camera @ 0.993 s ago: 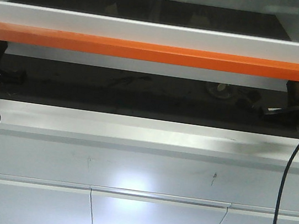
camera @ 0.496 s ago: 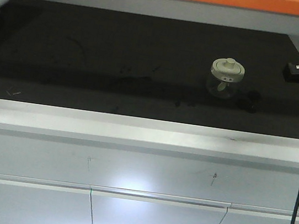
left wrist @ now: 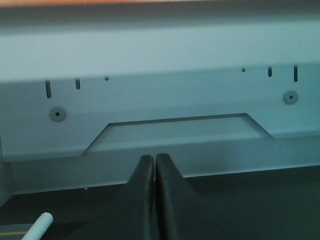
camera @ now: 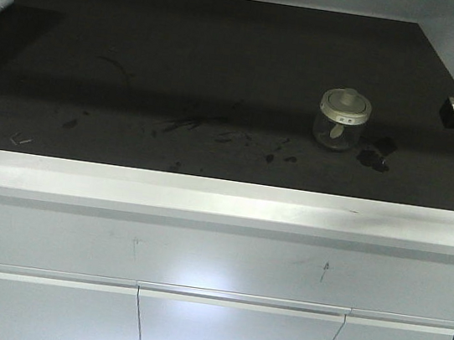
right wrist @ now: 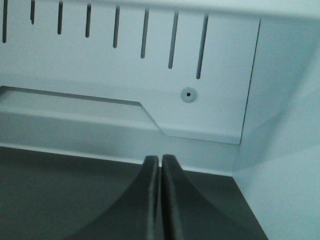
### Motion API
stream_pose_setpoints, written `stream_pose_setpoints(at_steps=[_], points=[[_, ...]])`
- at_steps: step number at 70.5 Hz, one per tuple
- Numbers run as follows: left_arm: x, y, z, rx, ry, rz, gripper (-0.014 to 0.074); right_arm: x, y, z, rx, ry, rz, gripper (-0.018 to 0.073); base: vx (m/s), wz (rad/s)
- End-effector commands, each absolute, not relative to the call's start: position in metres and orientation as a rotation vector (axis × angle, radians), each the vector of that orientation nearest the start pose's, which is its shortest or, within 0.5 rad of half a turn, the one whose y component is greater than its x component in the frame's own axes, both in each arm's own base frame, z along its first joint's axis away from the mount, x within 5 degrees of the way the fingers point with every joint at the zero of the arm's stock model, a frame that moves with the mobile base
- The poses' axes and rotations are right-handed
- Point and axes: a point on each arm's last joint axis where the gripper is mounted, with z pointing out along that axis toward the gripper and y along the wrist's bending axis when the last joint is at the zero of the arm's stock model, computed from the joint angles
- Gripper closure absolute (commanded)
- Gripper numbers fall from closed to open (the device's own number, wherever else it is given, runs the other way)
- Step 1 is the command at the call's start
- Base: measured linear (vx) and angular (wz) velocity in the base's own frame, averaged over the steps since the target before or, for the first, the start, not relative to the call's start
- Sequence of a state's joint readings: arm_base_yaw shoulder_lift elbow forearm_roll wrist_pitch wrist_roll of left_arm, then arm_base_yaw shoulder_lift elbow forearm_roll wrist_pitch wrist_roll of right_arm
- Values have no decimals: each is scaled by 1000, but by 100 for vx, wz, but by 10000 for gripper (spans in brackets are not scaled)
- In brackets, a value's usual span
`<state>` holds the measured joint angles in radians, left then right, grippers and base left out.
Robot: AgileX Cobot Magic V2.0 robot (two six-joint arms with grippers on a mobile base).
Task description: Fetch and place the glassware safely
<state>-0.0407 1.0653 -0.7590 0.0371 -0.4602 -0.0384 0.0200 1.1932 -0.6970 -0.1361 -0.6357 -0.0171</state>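
The small, squat clear glass jar with a cream-white knobbed lid stands on the right of the black bench top, so fetching has not begun. The right gripper and left gripper are both pressed closed and empty. The right one is nearer and must open and swing left. Neither wrist view shows the jar, and the dark specks beside it are unreadable.

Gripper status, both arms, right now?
Left gripper: closed, holding nothing.
Right gripper: closed, holding nothing; the jar is not in its grip.
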Motion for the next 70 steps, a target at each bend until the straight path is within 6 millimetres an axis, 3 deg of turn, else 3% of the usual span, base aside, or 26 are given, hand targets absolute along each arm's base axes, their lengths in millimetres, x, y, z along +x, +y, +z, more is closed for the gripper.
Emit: stream_pose_setpoints(at_steps=[1, 19, 31, 39, 70], points=[[219, -11, 402, 31, 1229, -63, 603, 249, 11, 363, -153, 1266, -32, 560, 0, 0], [189, -9, 408, 28, 1333, -55, 603, 228, 8, 368, -132, 1388, -40, 560, 0, 0], [165, -8, 400, 30, 1383, -49, 603, 214, 7, 374, -123, 1425, -47, 560, 0, 0], [148, -7, 387, 34, 1405, -42, 603, 207, 6, 371, -101, 1460, -31, 560, 0, 0], [81, -4, 314, 57, 1513, -9, 603, 181, 6, 328, -94, 1540, -17, 560, 0, 0]])
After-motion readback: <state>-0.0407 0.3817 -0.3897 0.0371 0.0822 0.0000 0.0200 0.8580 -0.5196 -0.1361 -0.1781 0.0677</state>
